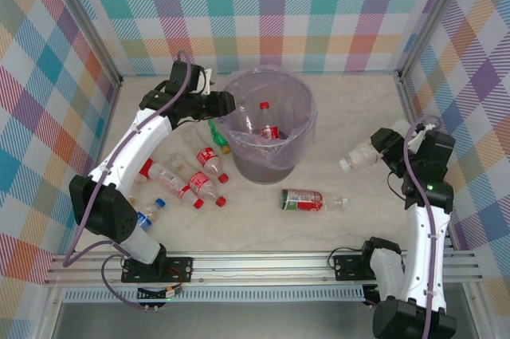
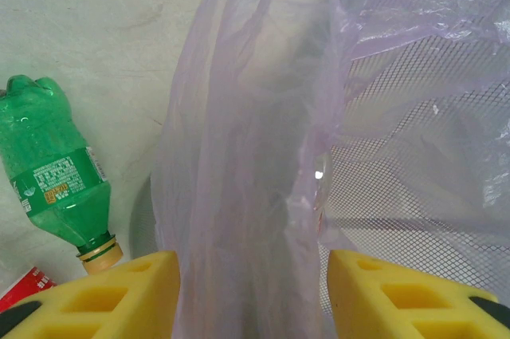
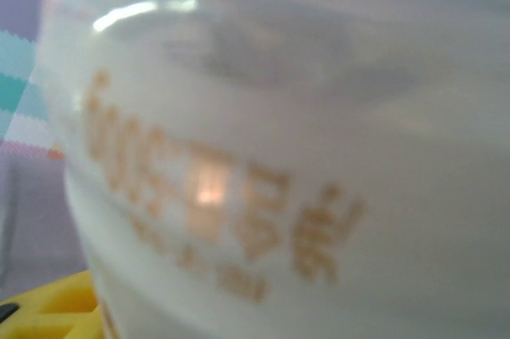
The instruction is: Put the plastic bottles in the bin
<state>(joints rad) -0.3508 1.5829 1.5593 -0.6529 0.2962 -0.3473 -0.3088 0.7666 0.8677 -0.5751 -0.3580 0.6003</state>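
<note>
The bin (image 1: 299, 147) stands mid-table, lined with a lilac bag (image 2: 239, 155), and holds a red-capped bottle (image 1: 267, 122). My left gripper (image 1: 227, 104) hangs at the bin's left rim. It is open, and a fold of the bag lies between its yellow fingers (image 2: 119, 295). My right gripper (image 1: 376, 150) is at the right, shut on a pale white-capped bottle (image 1: 358, 157) with blurred orange print (image 3: 239, 211). A green bottle (image 1: 217, 133) (image 2: 60, 187) lies left of the bin. Several red-labelled bottles (image 1: 205, 186) lie further left. Another bottle (image 1: 307, 199) lies in front of the bin.
A blue-capped bottle (image 1: 149, 215) lies by the left arm's base. Checked walls enclose the table on three sides, with metal posts (image 1: 402, 88) at the corners. A rail (image 1: 263, 263) runs along the near edge.
</note>
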